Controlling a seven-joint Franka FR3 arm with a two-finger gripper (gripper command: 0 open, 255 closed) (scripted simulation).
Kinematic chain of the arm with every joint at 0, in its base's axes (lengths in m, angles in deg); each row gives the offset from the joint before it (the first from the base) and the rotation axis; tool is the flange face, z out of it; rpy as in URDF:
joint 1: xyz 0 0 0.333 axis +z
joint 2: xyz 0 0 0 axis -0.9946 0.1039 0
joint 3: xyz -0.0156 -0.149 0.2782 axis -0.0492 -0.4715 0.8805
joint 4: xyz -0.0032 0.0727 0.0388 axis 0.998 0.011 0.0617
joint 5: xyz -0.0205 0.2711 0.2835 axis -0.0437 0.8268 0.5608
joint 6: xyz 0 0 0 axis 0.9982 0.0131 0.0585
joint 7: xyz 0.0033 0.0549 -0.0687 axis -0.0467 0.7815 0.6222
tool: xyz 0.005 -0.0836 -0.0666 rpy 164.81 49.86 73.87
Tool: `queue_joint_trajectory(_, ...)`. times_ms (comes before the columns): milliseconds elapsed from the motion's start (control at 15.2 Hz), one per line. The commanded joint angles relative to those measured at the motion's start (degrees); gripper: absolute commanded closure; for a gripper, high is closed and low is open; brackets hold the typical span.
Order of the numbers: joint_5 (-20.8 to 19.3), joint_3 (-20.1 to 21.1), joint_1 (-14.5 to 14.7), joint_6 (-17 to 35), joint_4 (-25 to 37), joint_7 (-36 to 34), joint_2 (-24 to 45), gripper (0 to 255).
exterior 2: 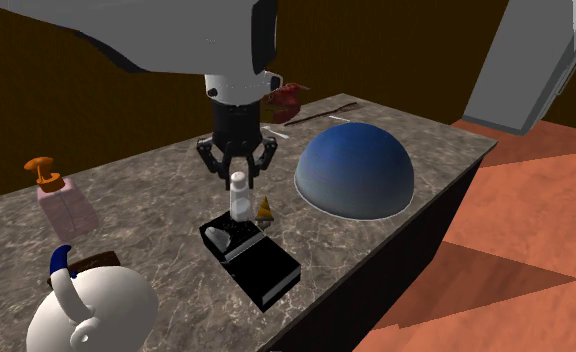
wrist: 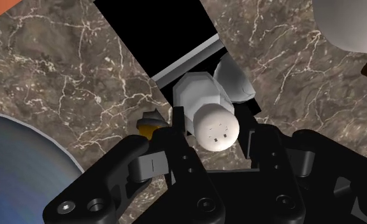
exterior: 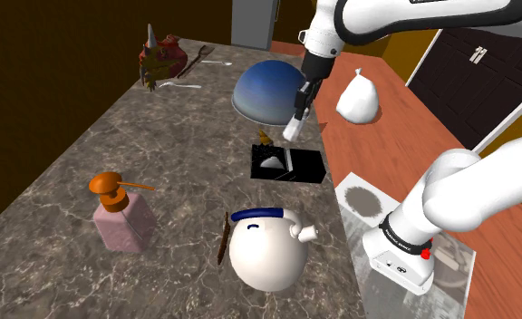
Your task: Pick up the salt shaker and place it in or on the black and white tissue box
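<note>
The gripper (exterior 2: 240,180), jaws closed narrow on the upper body under the cap, holds the small white shaker (exterior 2: 240,200) just above the tissue end of the box (exterior 2: 268,270); it looks light, rigid and smooth, likely to slip if squeezed off-centre.

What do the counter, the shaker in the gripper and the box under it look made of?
The counter looks like smooth stone, likely marble: brown-grey mottling with white veins. The salt shaker is plain matte white with holes in its rounded cap; material unclear. The tissue box is flat black with a grey-white band, untextured; cannot tell.
</note>
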Motion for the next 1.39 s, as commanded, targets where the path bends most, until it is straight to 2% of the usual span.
queue_joint_trajectory(0, 0.1, 0.1, 0.0, 1.7, -1.6, 0.1, 0.0, 255)
queue_joint_trajectory(396, 0.3, 0.2, 0.1, 6.5, -5.5, 0.4, 1.0, 255)
queue_joint_trajectory(924, 0.3, 0.2, 0.1, 6.9, -5.8, 0.5, 1.1, 255)
queue_joint_trajectory(990, 0.3, 0.2, 0.1, 6.9, -5.8, 0.5, 1.1, 0)
queue_joint_trajectory(1320, 0.3, 0.2, 0.1, 6.9, -5.8, 0.5, 1.1, 0)
